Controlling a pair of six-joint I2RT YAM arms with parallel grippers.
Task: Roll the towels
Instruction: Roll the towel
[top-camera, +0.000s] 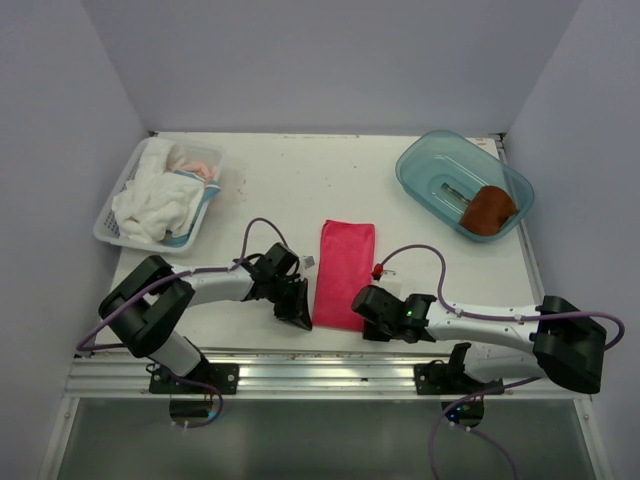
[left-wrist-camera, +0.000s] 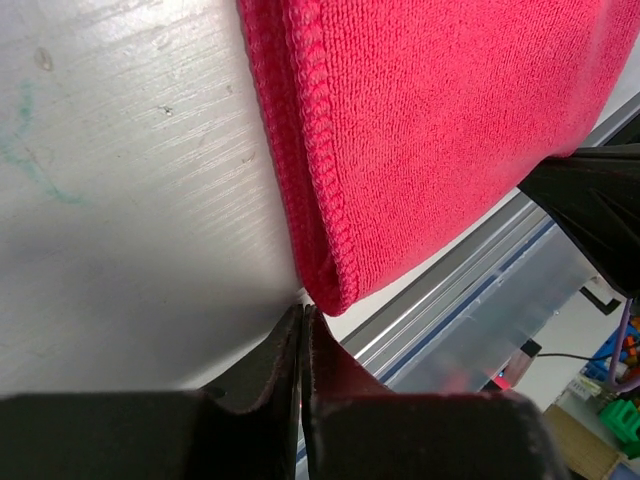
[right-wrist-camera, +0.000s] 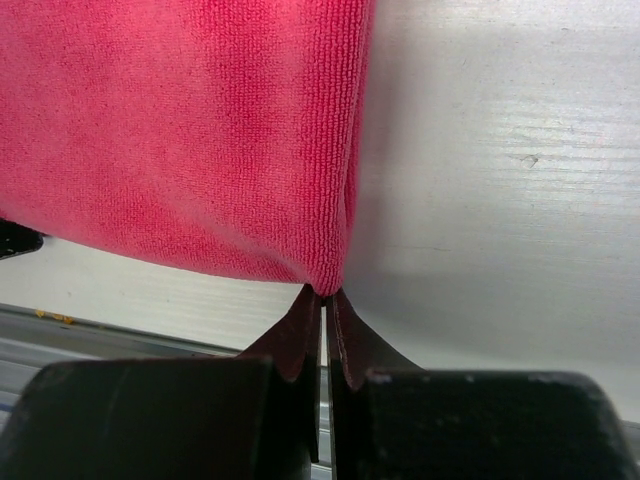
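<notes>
The pink-red towel (top-camera: 345, 260) lies folded flat as a long strip in the middle of the table. My left gripper (top-camera: 303, 318) is shut, and its tips (left-wrist-camera: 303, 312) rest on the table just beside the towel's near left corner (left-wrist-camera: 335, 295), with no cloth between the jaws. My right gripper (top-camera: 364, 318) is shut too, and its tips (right-wrist-camera: 325, 295) pinch the towel's near right corner (right-wrist-camera: 330, 270). The rust-brown towel (top-camera: 488, 210) lies bunched in the blue tub (top-camera: 420, 175) at the back right.
A white basket (top-camera: 110, 230) at the back left holds white cloths with pale blue trim (top-camera: 155, 200). The table's metal front rail (top-camera: 330, 375) runs just in front of both grippers. Purple cables loop over the table beside each arm.
</notes>
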